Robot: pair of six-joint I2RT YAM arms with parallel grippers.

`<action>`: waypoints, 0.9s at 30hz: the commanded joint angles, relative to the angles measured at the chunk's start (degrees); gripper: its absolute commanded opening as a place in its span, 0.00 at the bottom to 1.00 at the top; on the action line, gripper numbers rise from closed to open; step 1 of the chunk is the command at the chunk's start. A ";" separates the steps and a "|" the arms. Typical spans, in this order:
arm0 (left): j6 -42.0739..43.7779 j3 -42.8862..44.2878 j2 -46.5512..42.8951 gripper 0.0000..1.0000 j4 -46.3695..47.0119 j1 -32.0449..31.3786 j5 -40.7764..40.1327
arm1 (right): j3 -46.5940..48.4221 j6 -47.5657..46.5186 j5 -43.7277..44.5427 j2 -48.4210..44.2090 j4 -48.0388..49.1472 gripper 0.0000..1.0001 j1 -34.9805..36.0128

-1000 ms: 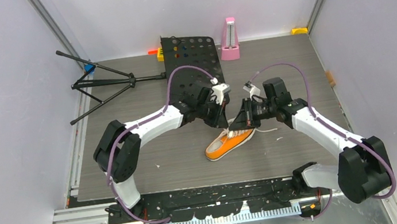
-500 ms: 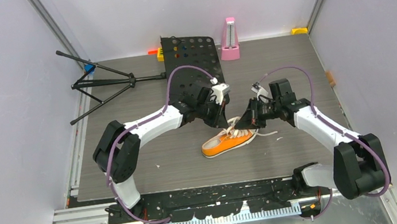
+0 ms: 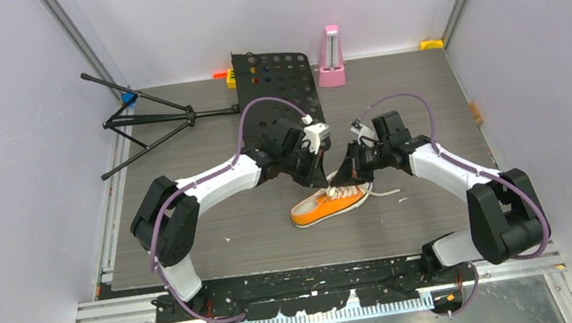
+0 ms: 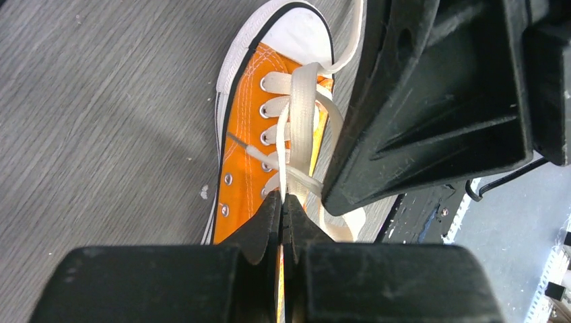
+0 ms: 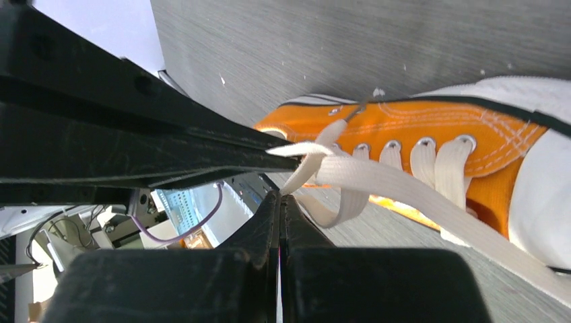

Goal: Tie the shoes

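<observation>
Bearing table [image 3: 214, 213]: we find the sneaker [image 3: 318, 209] sole-down near its middle, just under both grippers.
Left gripper [image 4: 283, 200]: pinched tight on a strand of the laces [image 4: 301, 101] above the eyelets.
Right gripper [image 5: 279, 196]: closed, seemingly on another strand; the tips hide it.
Risk: we judge a hard pull drags the light sneaker, or the crowded fingers collide and lose the laces.
</observation>
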 commanded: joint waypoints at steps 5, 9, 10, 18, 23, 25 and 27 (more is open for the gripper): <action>-0.86 -0.78 -3.40 0.00 3.26 -0.63 1.38 | 4.65 1.08 4.31 2.46 4.17 0.00 1.32; -0.83 -0.62 -3.60 0.00 2.73 -0.62 0.29 | 5.84 -2.84 7.24 1.94 -2.00 0.11 1.33; -0.82 -0.61 -3.57 0.00 2.61 -0.61 0.21 | 6.12 -3.86 7.85 1.25 -3.61 0.13 1.33; -0.50 -0.02 -3.74 0.00 1.68 -0.64 -0.51 | 9.42 -6.99 11.37 -5.89 -12.43 0.34 1.33; -0.29 0.18 -3.72 0.00 1.24 -0.63 -0.85 | 11.43 -7.43 11.99 -5.76 -15.39 0.52 1.33; -0.37 0.35 -3.63 0.00 1.15 -0.70 -0.74 | 11.77 -7.28 11.84 -5.92 -15.83 0.54 1.32; -0.46 0.49 -3.40 0.00 1.06 -0.57 -0.57 | 12.12 -7.52 13.43 -6.87 -16.34 0.57 1.33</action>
